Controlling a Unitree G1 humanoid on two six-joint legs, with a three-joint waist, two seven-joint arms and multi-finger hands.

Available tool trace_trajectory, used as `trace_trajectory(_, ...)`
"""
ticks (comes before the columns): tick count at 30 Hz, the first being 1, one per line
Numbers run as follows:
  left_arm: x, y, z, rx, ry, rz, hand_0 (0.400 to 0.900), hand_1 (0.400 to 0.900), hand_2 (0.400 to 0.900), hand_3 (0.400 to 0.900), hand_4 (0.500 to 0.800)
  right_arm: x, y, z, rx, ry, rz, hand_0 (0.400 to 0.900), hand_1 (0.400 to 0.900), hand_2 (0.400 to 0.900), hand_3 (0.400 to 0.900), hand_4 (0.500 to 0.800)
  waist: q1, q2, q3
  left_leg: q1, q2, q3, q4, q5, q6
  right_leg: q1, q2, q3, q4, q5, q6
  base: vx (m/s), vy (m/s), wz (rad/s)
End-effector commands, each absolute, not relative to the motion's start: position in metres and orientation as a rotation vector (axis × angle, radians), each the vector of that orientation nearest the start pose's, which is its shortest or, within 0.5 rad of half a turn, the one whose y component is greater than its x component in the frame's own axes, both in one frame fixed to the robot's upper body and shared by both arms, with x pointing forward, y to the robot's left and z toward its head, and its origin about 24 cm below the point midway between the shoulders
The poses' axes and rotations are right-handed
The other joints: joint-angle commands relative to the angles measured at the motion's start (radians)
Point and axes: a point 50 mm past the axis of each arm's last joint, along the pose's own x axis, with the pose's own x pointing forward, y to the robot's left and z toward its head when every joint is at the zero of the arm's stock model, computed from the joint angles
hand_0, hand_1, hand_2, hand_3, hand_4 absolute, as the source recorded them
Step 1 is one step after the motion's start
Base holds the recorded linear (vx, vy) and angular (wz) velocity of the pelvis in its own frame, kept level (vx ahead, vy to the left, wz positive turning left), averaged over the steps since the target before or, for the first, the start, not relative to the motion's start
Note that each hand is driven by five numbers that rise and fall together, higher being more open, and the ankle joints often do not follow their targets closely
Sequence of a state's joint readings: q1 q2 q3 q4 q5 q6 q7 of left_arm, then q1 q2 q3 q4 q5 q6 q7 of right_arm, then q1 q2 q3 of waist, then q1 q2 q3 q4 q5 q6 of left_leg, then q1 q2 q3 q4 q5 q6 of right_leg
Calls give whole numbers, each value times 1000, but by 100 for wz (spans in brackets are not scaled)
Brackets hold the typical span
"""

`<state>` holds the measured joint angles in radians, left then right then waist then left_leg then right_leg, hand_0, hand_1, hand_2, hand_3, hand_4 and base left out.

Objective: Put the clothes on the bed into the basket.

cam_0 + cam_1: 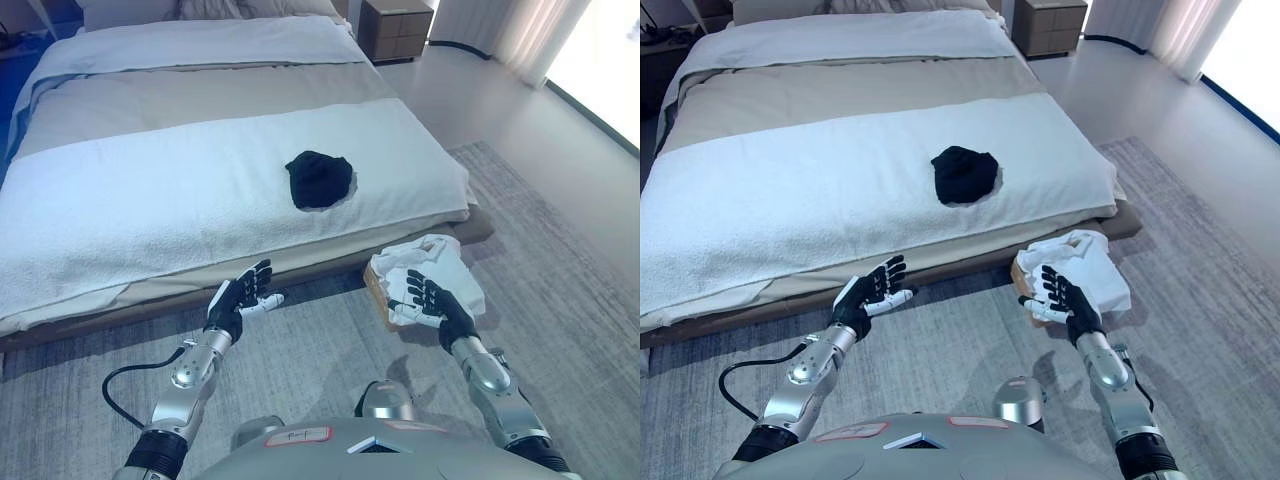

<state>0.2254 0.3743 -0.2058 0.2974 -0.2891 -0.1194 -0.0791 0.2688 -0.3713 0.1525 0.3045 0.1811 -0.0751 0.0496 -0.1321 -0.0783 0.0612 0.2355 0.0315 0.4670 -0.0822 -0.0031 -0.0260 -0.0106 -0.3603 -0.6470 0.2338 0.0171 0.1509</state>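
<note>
A: Which step is this?

B: Between pickups, I judge. Both hands are empty with fingers spread: the left hand [238, 298] at seven o'clock, the right hand [428, 298] at five o'clock, raised over the rug [560, 260] just short of the bed's [150, 170] near edge.

A: And the clothes?

B: A black garment [319, 179] lies crumpled on the white blanket [120, 200], at twelve o'clock. The basket [378, 290] stands on the rug beyond the right hand, white cloth [445, 262] heaped in it.

A: Next?

B: Probably a reach forward across the mattress, then fingers closing on the garment.
</note>
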Motion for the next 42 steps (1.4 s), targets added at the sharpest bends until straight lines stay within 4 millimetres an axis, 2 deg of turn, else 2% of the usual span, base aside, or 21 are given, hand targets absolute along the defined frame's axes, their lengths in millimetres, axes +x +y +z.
trace_trajectory(1, 202, 191, -21, 79, 217, -177, 900, 900, 900, 900, 800, 197, -221, -32, -164, 301, 56, 900, 900, 900, 900, 800, 12, 7, -2, -3, 32, -139, -5, -108, 7, -40, -93, -6, -39, 298, 91, 0, 0, 0)
trace_trajectory(10, 201, 191, -22, 57, 221, -168, 900, 900, 900, 900, 800, 199, -222, -29, -172, 293, 57, 900, 900, 900, 900, 800, 10, 19, -6, 0, 48, -138, -5, -110, 0, -44, -87, -10, -21, 262, 82, 7, -27, 1)
trace_trajectory(15, 201, 192, -22, 45, 219, -162, 900, 900, 900, 900, 800, 202, -225, -25, -178, 279, 50, 900, 900, 900, 900, 800, 18, 33, -8, 7, 74, -129, -5, -103, -16, -49, -63, -4, -19, 213, 67, 19, -92, -6)
trace_trajectory(22, 198, 192, -24, -3, 225, -131, 900, 900, 900, 900, 800, 206, -229, -19, -197, 254, 46, 900, 900, 900, 900, 800, 28, 62, -8, 9, 136, -98, 24, -83, -49, -62, 14, 28, -34, 118, 12, 8, -153, -11)
trace_trajectory(25, 198, 191, -23, -31, 220, -117, 900, 900, 900, 900, 800, 212, -230, -14, -208, 232, 45, 900, 900, 900, 900, 800, 40, 70, 4, -48, 188, -100, 192, -99, -74, -43, 87, 70, -76, 58, -33, 0, -272, -29)
trace_trajectory(27, 198, 190, -22, -53, 215, -117, 900, 900, 900, 900, 800, 216, -231, -10, -218, 214, 47, 900, 900, 900, 900, 800, 68, 69, 32, -146, 248, -137, 392, -30, -95, 11, 155, 86, -134, 21, -79, -20, -312, -36)
trace_trajectory(29, 199, 188, -20, -65, 210, -125, 900, 900, 900, 900, 800, 218, -233, -7, -226, 202, 39, 900, 900, 900, 900, 800, 93, 67, 66, -212, 265, -199, 515, 44, -115, 59, 196, 80, -175, -8, -118, -26, -209, -13)
trace_trajectory(30, 200, 185, -20, -73, 208, -131, 900, 900, 900, 900, 800, 217, -235, -6, -231, 202, 28, 900, 900, 900, 900, 800, 100, 60, 78, -240, 266, -213, 541, 59, -119, 83, 207, 72, -193, -21, -128, 2, -134, 10)
trace_trajectory(32, 200, 185, -19, -76, 206, -129, 900, 900, 900, 900, 800, 218, -240, -4, -238, 193, 4, 900, 900, 900, 900, 800, 107, 49, 92, -297, 251, -212, 504, 28, -112, 117, 218, 65, -225, -31, -130, 46, -80, 20)
trace_trajectory(34, 202, 183, -16, -83, 189, -131, 900, 900, 900, 900, 800, 219, -244, -3, -245, 189, -16, 900, 900, 900, 900, 800, 114, 41, 103, -337, 232, -187, 416, 16, -105, 131, 225, 66, -245, -23, -122, 87, -16, 11)
trace_trajectory(38, 208, 177, -13, -76, 168, -139, 900, 900, 900, 900, 800, 226, -244, 0, -256, 171, -31, 900, 900, 900, 900, 800, 135, 53, 140, -419, 239, -167, 184, 197, -152, 142, 259, 75, -271, -20, -113, 96, 40, -3)
trace_trajectory(42, 213, 179, -10, -70, 148, -117, 900, 900, 900, 900, 800, 236, -238, 1, -250, 151, -31, 900, 900, 900, 900, 800, 162, 74, 154, -449, 275, -130, 27, 309, -189, 160, 294, 86, -301, -28, -98, 171, 88, -26)
